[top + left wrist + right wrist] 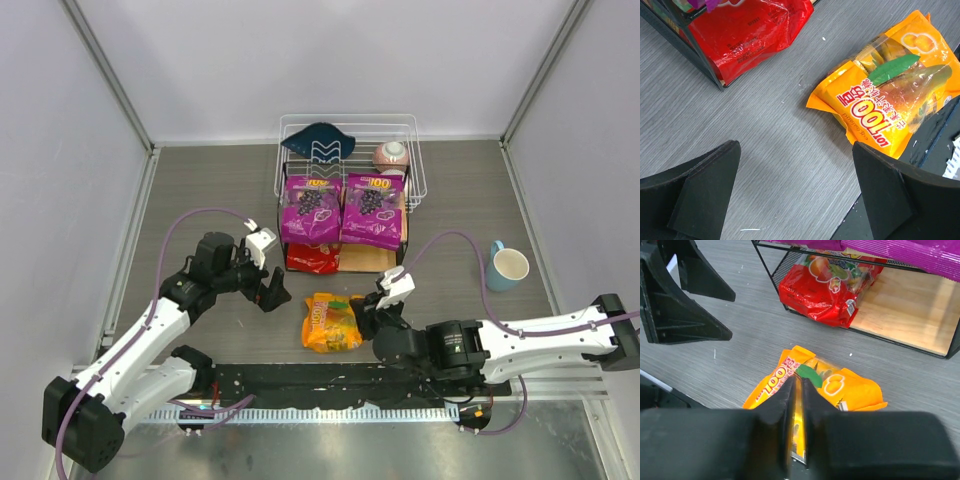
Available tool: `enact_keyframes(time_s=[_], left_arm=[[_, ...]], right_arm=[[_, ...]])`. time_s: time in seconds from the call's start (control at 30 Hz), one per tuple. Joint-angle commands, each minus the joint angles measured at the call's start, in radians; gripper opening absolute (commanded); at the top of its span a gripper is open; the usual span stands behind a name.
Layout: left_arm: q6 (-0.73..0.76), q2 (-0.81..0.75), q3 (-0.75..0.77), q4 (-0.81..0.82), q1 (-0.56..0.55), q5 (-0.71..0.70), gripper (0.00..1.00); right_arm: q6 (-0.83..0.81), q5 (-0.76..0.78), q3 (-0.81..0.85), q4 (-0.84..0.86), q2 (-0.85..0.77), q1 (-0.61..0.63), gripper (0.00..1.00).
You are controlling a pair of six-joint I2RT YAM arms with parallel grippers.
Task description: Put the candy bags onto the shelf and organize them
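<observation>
The orange-yellow candy bag [331,323] lies flat on the table in front of the shelf [372,260]. My right gripper [366,314] is nearly shut and empty, above its right side; the right wrist view shows the bag beyond the fingers. My left gripper [271,294] is open and empty, left of the bag; its wrist view [796,150] shows the bag [890,100] ahead on the right. Two purple bags [310,208] [372,210] lie on the shelf's top tier. The red bag [312,258] lies on the lower board's left side, also seen in both wrist views [745,35] [820,287].
A white wire basket [415,160] stands behind the shelf, holding a dark blue cloth [318,140] and a pink round object [391,155]. A blue mug [507,267] stands at the right. The lower board's right part [905,315] is bare.
</observation>
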Motion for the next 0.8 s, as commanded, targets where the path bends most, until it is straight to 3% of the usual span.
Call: enact_keyframes(time_s=[0.0,0.2,0.43,0.57,0.77], left_arm=[[0.017,0.000,0.013,0.012,0.004,-0.001,1.00],[0.016,0.005,0.013,0.014,0.004,0.007,1.00],[0.019,0.000,0.012,0.011,0.002,0.001,1.00],[0.020,0.000,0.012,0.009,0.002,-0.001,1.00],[0.026,0.009,0.010,0.011,0.004,0.002,1.00]], right_arm=[[-0.181,0.065,-0.034,0.159,-0.018,0.005,0.03],[-0.278,-0.145,-0.151,0.432,0.016,-0.081,0.01],[-0.337,-0.303,-0.132,0.566,0.211,-0.185,0.01],[-0.273,-0.308,-0.143,0.574,0.242,-0.199,0.01],[-0.150,-0.402,-0.298,0.696,0.260,-0.198,0.01]])
